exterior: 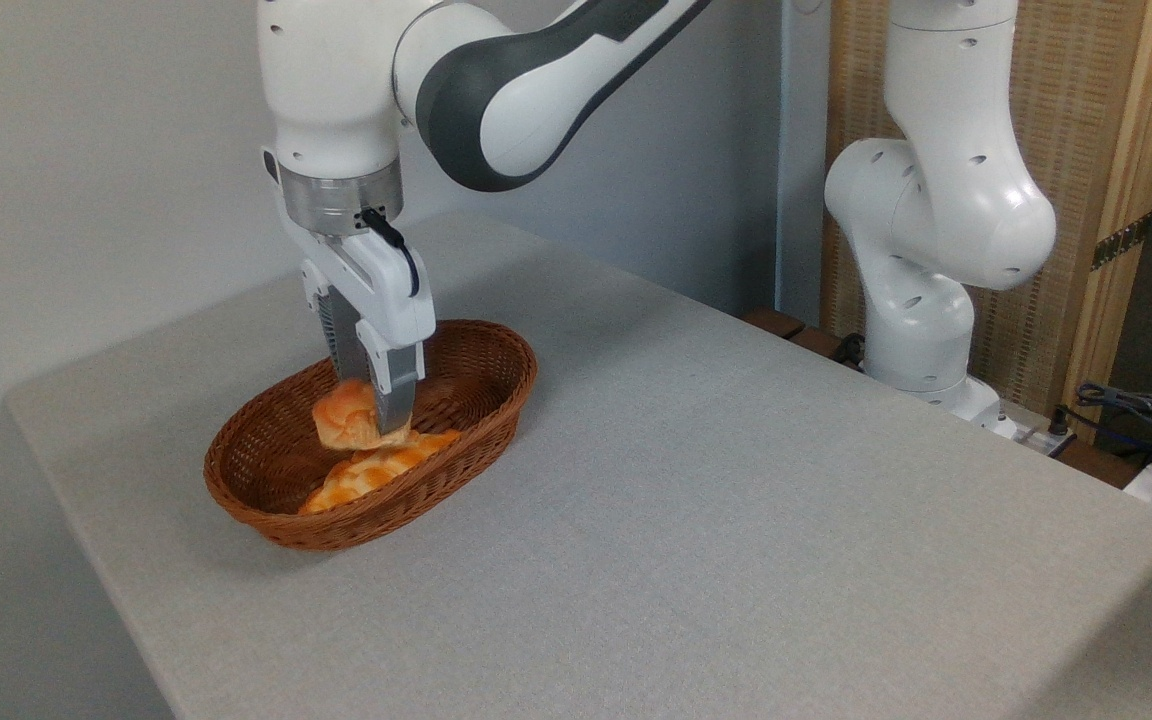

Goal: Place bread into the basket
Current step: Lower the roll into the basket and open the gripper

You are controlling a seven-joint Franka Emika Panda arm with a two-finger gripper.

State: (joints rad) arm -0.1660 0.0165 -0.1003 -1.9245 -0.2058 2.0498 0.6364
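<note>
Grey cloth covers the table (696, 480), with a pale wall behind and a slatted wooden screen to the right. Near the table's left end sits the basket (481, 405), an oval of brown wicker. Inside it lies a longer, paler braided loaf (371, 475). The tool (374, 408) reaches down into the basket with its jaws opening to let go of the bread (341, 420), a round orange bun just above the loaf, perhaps touching it. The risk lies in the release: dropped onto the loaf's sloping top, the bun could roll toward the low rim, or it could cling to a jaw and lift out again. Pressing lower could squash both pieces or shift the light basket.
</note>
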